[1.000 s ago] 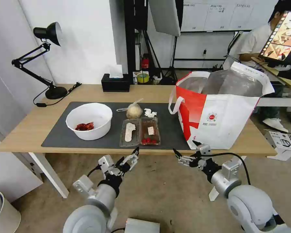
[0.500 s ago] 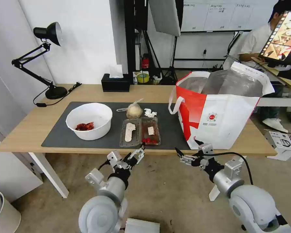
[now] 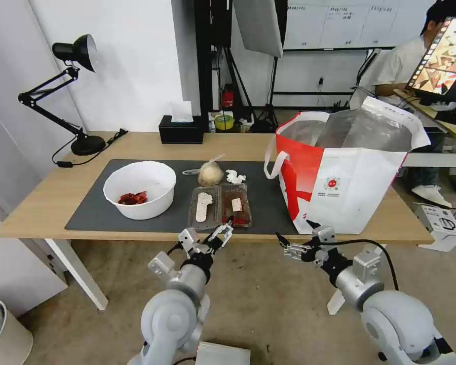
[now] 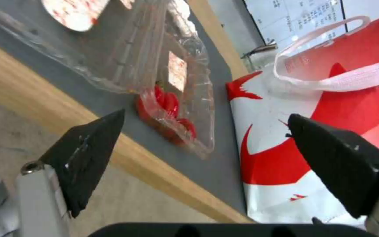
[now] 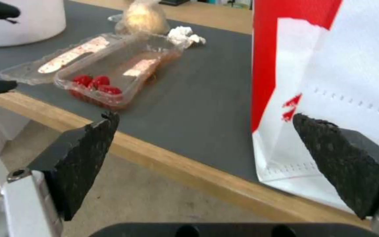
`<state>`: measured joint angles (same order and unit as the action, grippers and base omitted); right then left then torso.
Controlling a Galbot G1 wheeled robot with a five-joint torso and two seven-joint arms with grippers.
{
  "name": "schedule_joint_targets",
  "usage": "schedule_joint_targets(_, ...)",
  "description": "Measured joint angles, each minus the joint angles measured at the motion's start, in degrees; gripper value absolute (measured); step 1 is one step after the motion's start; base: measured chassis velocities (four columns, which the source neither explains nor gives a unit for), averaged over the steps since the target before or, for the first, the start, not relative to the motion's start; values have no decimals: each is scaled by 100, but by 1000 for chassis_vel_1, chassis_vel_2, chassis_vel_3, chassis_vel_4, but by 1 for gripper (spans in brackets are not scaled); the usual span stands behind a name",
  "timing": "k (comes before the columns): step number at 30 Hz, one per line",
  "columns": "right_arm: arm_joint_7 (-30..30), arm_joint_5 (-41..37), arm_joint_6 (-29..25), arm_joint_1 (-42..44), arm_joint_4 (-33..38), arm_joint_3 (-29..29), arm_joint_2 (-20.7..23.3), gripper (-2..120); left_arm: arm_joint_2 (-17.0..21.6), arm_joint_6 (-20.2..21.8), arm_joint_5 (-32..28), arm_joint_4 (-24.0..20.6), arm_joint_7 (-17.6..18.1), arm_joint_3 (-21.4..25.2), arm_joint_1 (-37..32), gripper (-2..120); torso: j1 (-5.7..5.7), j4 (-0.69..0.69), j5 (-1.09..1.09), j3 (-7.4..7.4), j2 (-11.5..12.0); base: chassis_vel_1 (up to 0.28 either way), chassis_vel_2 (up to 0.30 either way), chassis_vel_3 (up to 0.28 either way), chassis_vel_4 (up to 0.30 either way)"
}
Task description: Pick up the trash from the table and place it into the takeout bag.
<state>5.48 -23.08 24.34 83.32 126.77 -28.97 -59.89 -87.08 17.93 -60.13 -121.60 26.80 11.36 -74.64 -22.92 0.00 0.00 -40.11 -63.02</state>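
On the dark mat (image 3: 268, 192) of the table (image 3: 45, 203) lies the trash: a white bowl (image 3: 140, 189) with red scraps, a clear hinged box (image 3: 219, 205), a knotted bag (image 3: 210, 174) and a crumpled tissue (image 3: 234, 177). The takeout bag (image 3: 339, 177) stands open at the table's right end. My left gripper (image 3: 222, 233) is open at the table's front edge, just short of the clear box (image 4: 172, 82), its near corner between the jaws (image 4: 205, 117). My right gripper (image 3: 293, 230) hangs open and holds nothing, a little above table height, just in front of the table edge before the takeout bag (image 5: 330, 65).
A black desk lamp (image 3: 76, 91) and a black tissue box (image 3: 181, 131) stand along the table's far side. A bin (image 3: 0, 329) sits on the floor at lower left, a white carton (image 3: 441, 223) at right. Bare floor lies under both arms.
My left arm has moved forward and to the right, bringing its open gripper up to the table edge by the clear box. The right gripper has barely shifted.
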Motion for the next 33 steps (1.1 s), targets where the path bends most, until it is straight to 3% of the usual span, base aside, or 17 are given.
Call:
schedule_joint_targets(15,-14,4,-5,83,13,-60,-28,100,-13,11,-186,270,310,6,276,100,0,0,0,0,0,0,0,0,0)
schedule_joint_targets(33,-20,32,-18,193,27,-91,-53,100,34,12,-381,420,401,100,472,100,0,0,0,0,0,0,0,0,0)
